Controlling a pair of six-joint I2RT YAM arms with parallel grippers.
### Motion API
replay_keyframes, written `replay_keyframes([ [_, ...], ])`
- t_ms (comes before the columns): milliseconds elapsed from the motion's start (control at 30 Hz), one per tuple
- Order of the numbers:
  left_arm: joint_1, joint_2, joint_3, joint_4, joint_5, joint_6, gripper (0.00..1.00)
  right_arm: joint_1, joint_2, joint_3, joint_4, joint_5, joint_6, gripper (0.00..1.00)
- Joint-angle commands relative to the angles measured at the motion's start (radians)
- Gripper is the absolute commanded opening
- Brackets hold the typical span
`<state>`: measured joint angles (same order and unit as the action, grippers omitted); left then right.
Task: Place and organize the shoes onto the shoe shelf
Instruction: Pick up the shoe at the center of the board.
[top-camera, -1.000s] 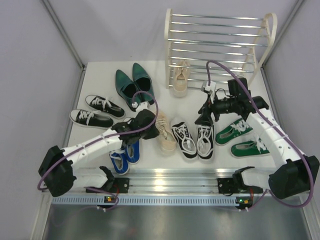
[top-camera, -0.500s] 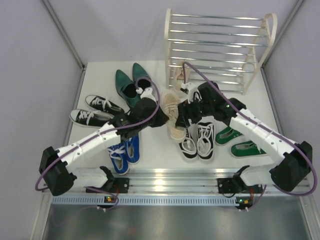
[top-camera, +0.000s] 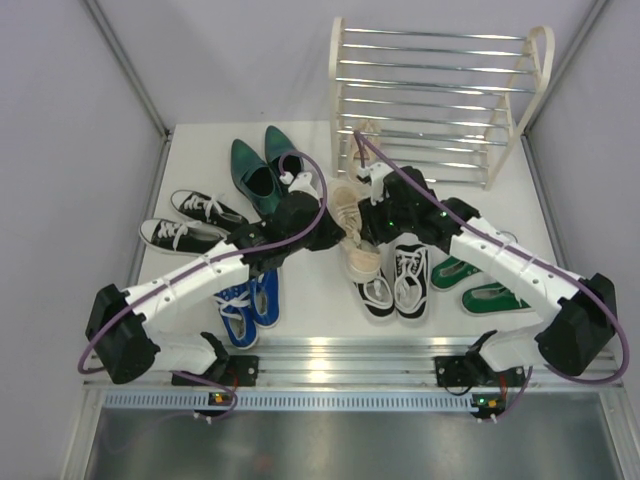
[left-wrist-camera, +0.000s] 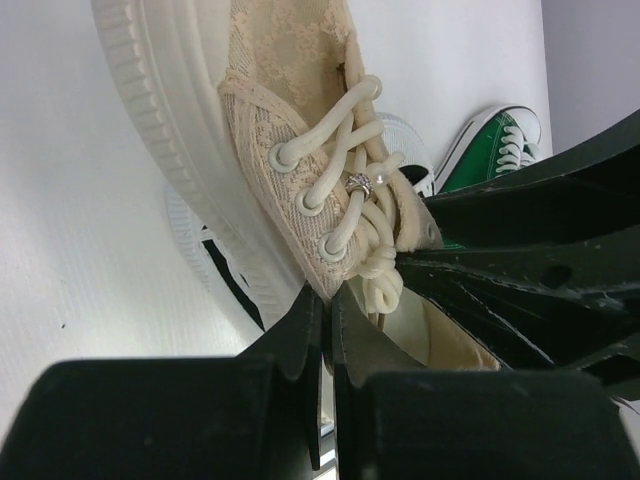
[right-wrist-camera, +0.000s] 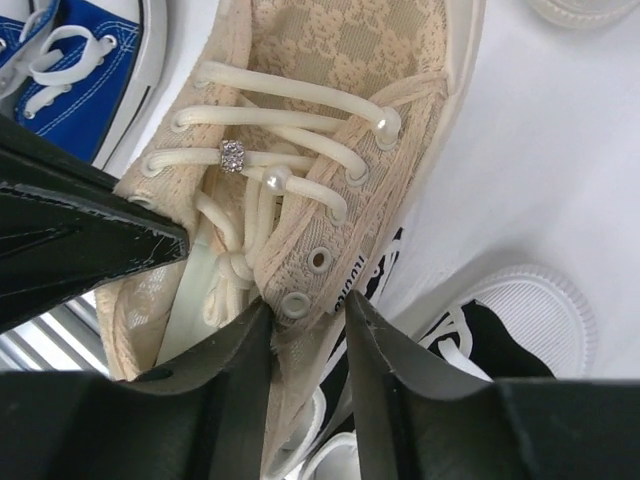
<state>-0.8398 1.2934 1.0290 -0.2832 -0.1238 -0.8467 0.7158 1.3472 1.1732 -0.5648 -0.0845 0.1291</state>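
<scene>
shoe (top-camera: 355, 245), beige: likely light, floppy | my left pincer (left-wrist-camera: 325, 300) clenched on its collar | right pincer (right-wrist-camera: 308, 312) straddles eyelet edge, grip unclear

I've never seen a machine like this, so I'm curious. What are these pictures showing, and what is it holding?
It's a robot with two arms, the left arm and the right arm, bolted to the near edge of a white table. The big picture looks down from above. The other two come from small cameras on each wrist, so you see the black fingers up close. On the table lie dark green dress shoes, blue sneakers, green sneakers and black-and-white sneakers, with a shoe shelf at the back. The left gripper is pinched shut on a beige shoe. The right gripper is still closing around the shoe's laced side, so only the left holds it firmly so far.
</scene>
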Motion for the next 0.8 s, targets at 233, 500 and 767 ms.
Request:
replay_keyframes([
  [233,-0.007,-0.049,-0.004,0.274,0.076,-0.064,0.0,0.001,0.044,0.045,0.088,0.062,-0.036,0.0],
  [500,-0.002,-0.1,-0.076,0.297,0.029,-0.104,0.44,-0.234,0.012,0.098,0.135,-0.234,-0.019,0.0],
  [767,0.008,-0.221,-0.17,0.259,-0.039,-0.114,0.73,-0.384,-0.037,0.042,0.184,-0.247,-0.069,0.0],
])
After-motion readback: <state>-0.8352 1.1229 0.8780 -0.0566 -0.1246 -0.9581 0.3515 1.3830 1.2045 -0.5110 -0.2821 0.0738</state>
